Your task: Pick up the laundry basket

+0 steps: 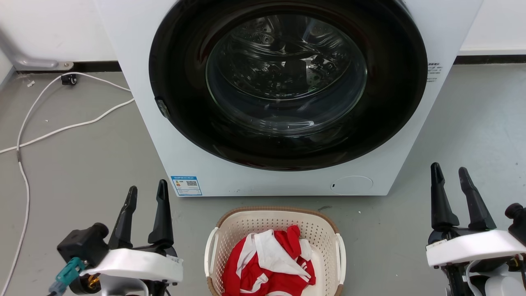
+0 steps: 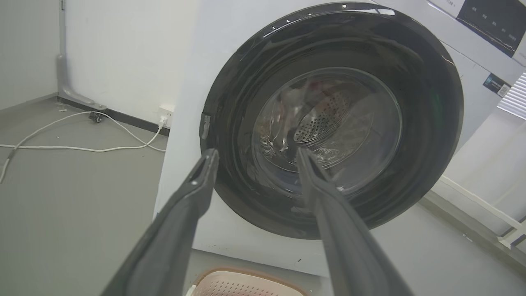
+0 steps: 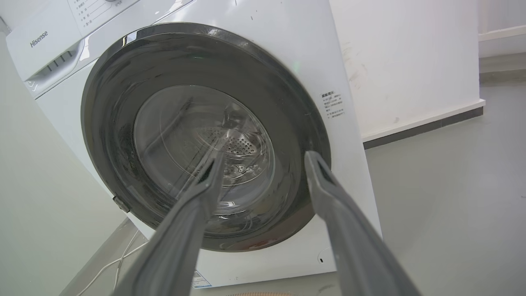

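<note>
The laundry basket (image 1: 242, 224), cream perforated plastic with a brown rim and white side handles, sits on the grey floor at the bottom centre, holding red and white clothes (image 1: 269, 263). Its far rim also peeks in at the bottom of the left wrist view as the laundry basket (image 2: 242, 283). My left gripper (image 1: 148, 193) stands open to the basket's left, apart from it, fingers pointing forward with nothing between them. My right gripper (image 1: 450, 172) stands open to the basket's right, also apart and empty. The left gripper (image 2: 257, 154) and right gripper (image 3: 263, 158) point toward the washer door.
A white front-loading washing machine (image 1: 172, 156) with a shut dark round door (image 1: 287, 82) stands just behind the basket. White cables (image 1: 61, 127) trail over the floor at the left, toward the wall. Bare grey floor lies on both sides of the basket.
</note>
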Motion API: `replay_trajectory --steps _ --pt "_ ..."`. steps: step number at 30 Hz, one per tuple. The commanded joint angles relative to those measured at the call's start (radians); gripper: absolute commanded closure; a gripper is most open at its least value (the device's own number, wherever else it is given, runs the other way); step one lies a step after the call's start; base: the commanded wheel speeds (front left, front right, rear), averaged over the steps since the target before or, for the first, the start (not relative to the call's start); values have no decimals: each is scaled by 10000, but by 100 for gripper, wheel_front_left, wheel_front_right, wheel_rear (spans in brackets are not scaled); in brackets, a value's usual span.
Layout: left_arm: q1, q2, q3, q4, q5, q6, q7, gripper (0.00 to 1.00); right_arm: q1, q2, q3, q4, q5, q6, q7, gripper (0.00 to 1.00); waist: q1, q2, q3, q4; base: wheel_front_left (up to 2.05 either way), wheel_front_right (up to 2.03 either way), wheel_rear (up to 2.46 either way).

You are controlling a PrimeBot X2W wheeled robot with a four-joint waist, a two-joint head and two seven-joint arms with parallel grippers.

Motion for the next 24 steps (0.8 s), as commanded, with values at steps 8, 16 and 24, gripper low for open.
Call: replay_trajectory --steps 8,16,24 --pt "-66 625 -959 -193 974 822 -294 0 28 -21 99 -94 -1334 20 -292 0 0 0 5 -19 0 0 0" --pt "-154 985 -1522 -127 1723 1209 -492 0 26 -20 133 -45 -2332 21 -491 0 0 0 44 -33 0 0 0" --pt "-238 1306 -2094 -336 2477 1682 -682 0 16 -17 210 -204 -3157 20 -672 0 0 0 123 -42 0 0 0"
